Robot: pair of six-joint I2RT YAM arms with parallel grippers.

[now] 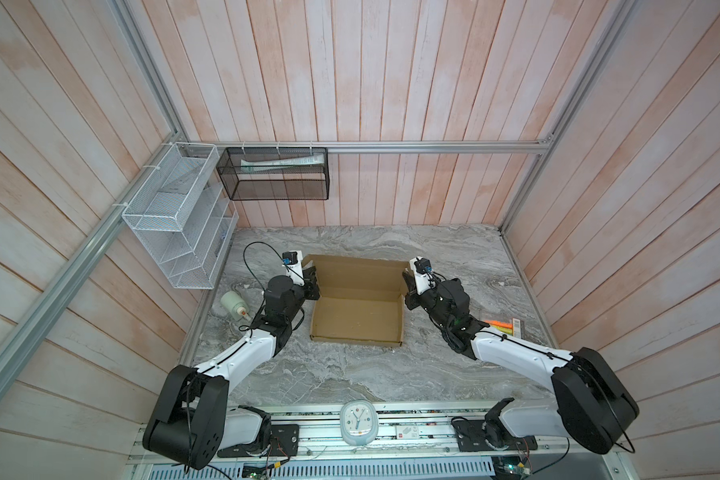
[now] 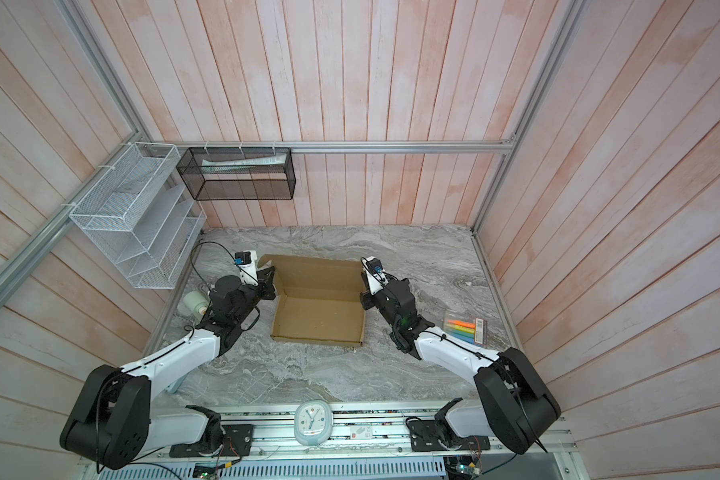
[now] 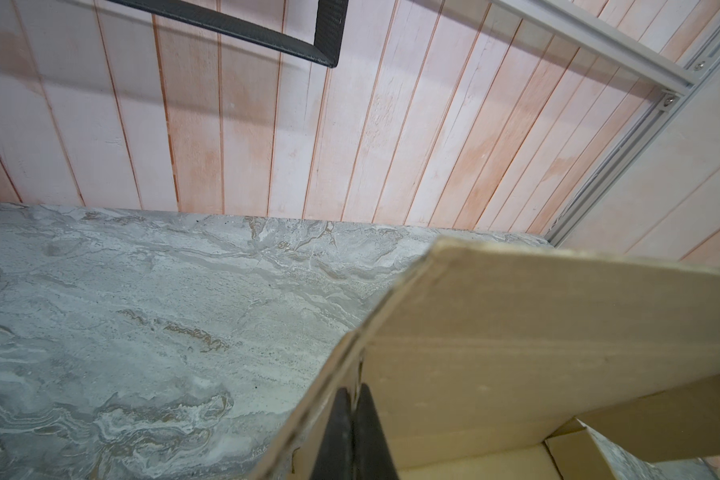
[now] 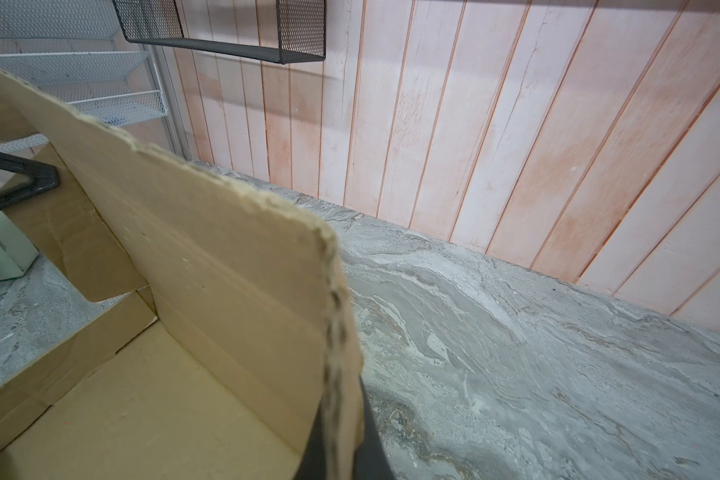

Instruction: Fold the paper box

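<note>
Marble tabletop point(image 1: 350, 374) is taken up at its centre by the paper box point(image 1: 357, 318), whose tray is already formed, low walls standing and open side up. The lid panel point(image 1: 358, 272) is held raised along the far wall and is not yet brought down. Its left edge is pinched by the left gripper point(image 1: 312, 281), shut tight on the cardboard. Its right edge is clamped likewise by the right gripper point(image 1: 408, 286), whose black fingers point(image 4: 373, 453) are seen closed over the raw corrugated edge. A small side ear point(image 1: 307, 262) is left sticking outward just beside the left gripper.

Trouble is judged most likely in the closing move. Should the two arms be lowered unevenly, the lid would be twisted and its crease strained. The tray is held down by nothing, so it could be dragged across the smooth marble. If the ears are not tucked inside the walls, the lid would be blocked from seating. A bottle point(image 1: 234, 305) near the left arm and a pack of markers point(image 1: 501, 326) beside the right arm could be knocked by either elbow.
</note>
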